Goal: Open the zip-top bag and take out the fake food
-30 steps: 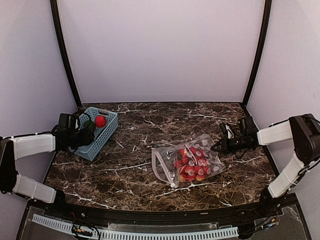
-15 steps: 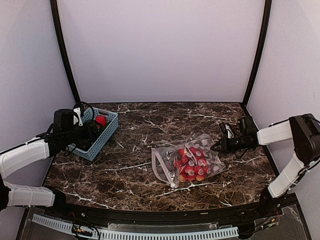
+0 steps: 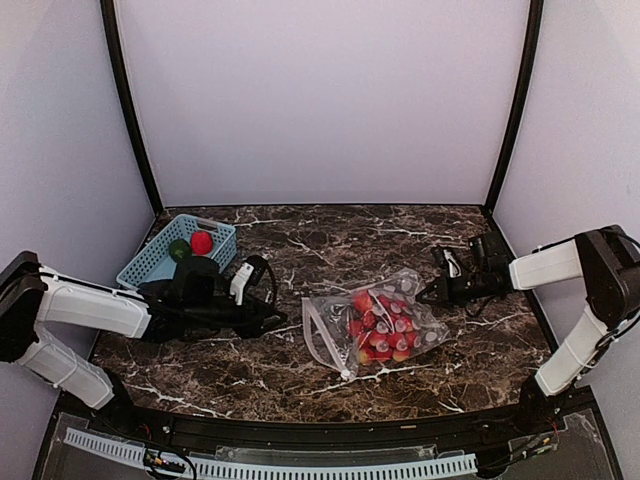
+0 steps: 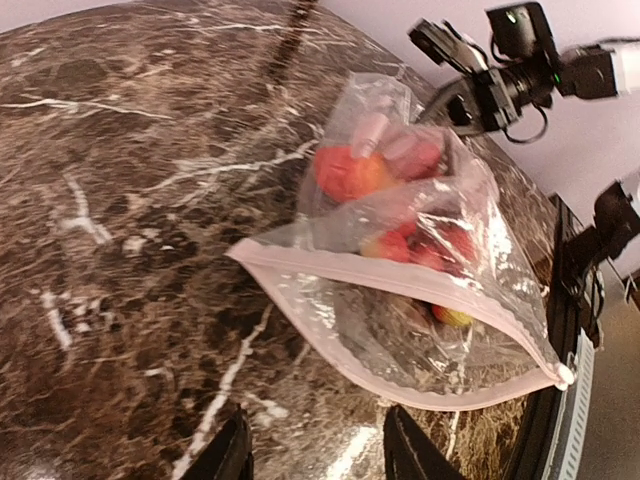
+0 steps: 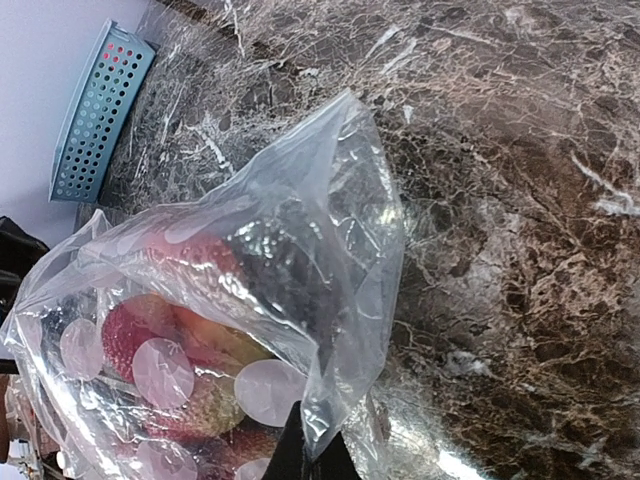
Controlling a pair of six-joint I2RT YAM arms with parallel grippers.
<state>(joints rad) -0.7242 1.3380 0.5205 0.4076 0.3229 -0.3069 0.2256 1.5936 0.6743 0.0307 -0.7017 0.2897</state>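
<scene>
The zip-top bag (image 3: pixel 332 336) lies right of the table's (image 3: pixel 330 245) middle, with the fake food (image 3: pixel 383 322) inside. The right claw (image 3: pixel 428 294) pinches its far-right corner. The left claw (image 4: pixel 315 452) gapes empty just before the zip strip (image 4: pixel 400 285). A blue basket (image 3: pixel 145 265) sits at the far-left corner, well apart.

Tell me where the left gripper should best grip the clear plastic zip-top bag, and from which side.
Probably the upper lip of the pale zip strip on the clear plastic zip-top bag. The mouth gapes toward the left gripper, so come in low from the left; the right gripper pins the far corner.
</scene>
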